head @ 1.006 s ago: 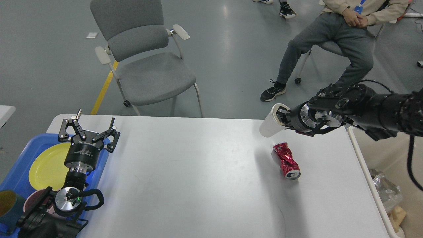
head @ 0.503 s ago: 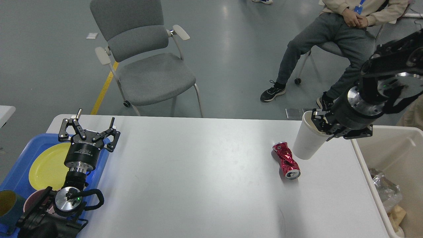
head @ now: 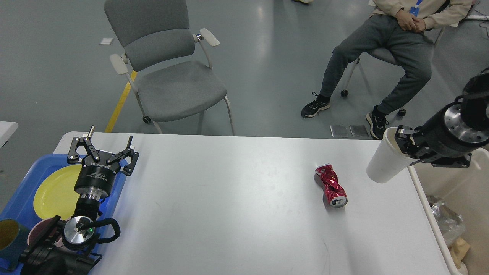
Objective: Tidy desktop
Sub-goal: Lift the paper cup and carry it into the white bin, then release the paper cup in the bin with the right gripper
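The white desktop fills the middle of the head view. A crushed red can lies on its right part. My right gripper is shut on the rim of a white paper cup and holds it tilted in the air above the desktop's right edge, beside the cream bin. My left gripper is open and empty, fingers pointing up, above the inner edge of the blue tray at the left.
The blue tray holds a yellow plate, a dark red dish and a teal cup. The cream bin holds crumpled waste. A grey chair and a seated person are behind the table.
My right arm has carried the white cup from above the desktop's far middle-right out to its right edge by the bin. The left arm and the can have not moved.
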